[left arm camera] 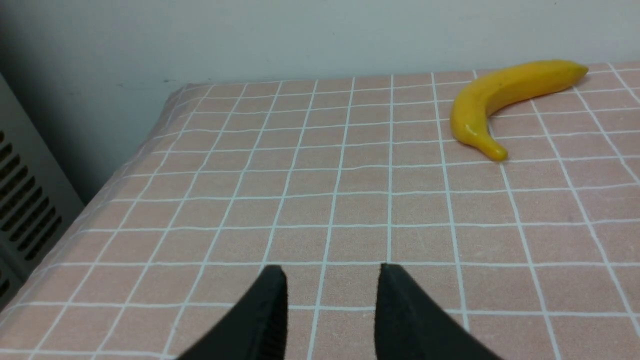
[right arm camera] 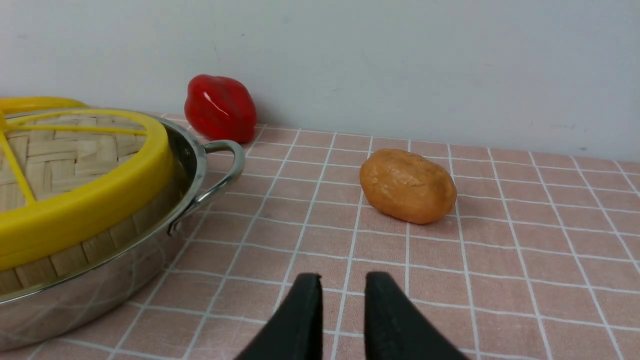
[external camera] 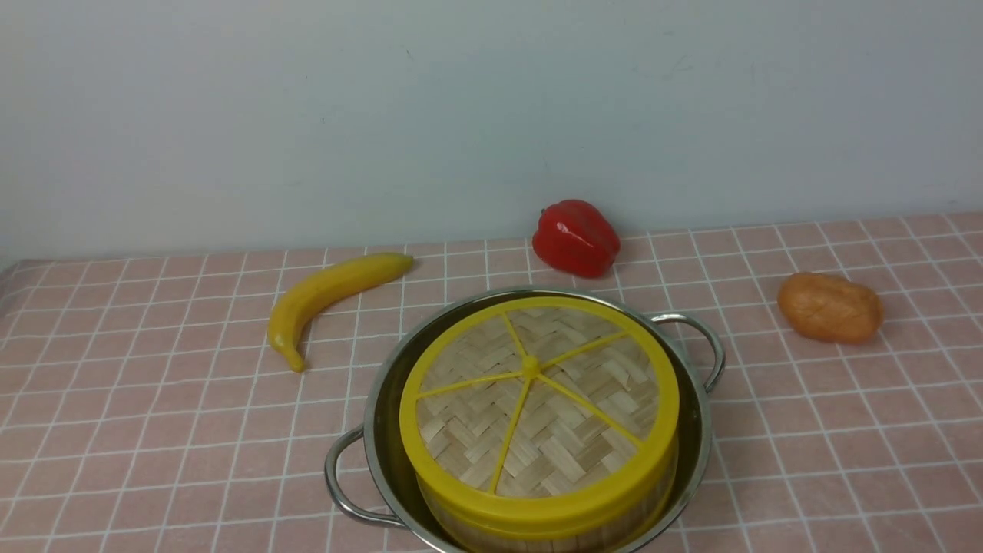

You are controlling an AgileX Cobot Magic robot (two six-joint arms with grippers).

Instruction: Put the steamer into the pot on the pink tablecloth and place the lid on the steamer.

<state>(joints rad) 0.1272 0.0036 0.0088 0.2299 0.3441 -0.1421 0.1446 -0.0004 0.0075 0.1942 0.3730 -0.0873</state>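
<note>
Front view: the wide, shiny stainless-steel pot [external camera: 695,430] with 2 looped wire handles sits near the front of the pink tablecloth [external camera: 153,399] with its grid of thin white lines. Inside the pot stands the round bamboo steamer [external camera: 537,526] with yellow plastic rims, its contents hidden. On top of it lies the flat woven-bamboo lid [external camera: 537,399], yellow-rimmed with 5 yellow spokes meeting at a hub, sitting level and covering the steamer fully. A yellow toy banana [external camera: 326,296] lies on the cloth to the left of the pot, apart from it. A glossy red bell pepper [external camera: 576,238] rests just behind the pot near the wall, and an orange-brown potato-shaped lump [external camera: 829,307] lies well to the right.

Neither arm shows in this view. In the left wrist view the left gripper [left arm camera: 332,300] hangs over bare cloth, its 2 black fingers spread apart with nothing between them, the banana farther off. In the right wrist view the right gripper [right arm camera: 342,305] hovers above the cloth beside the pot, fingers parted by a narrow gap and holding nothing, with the orange-brown lump beyond them.
</note>
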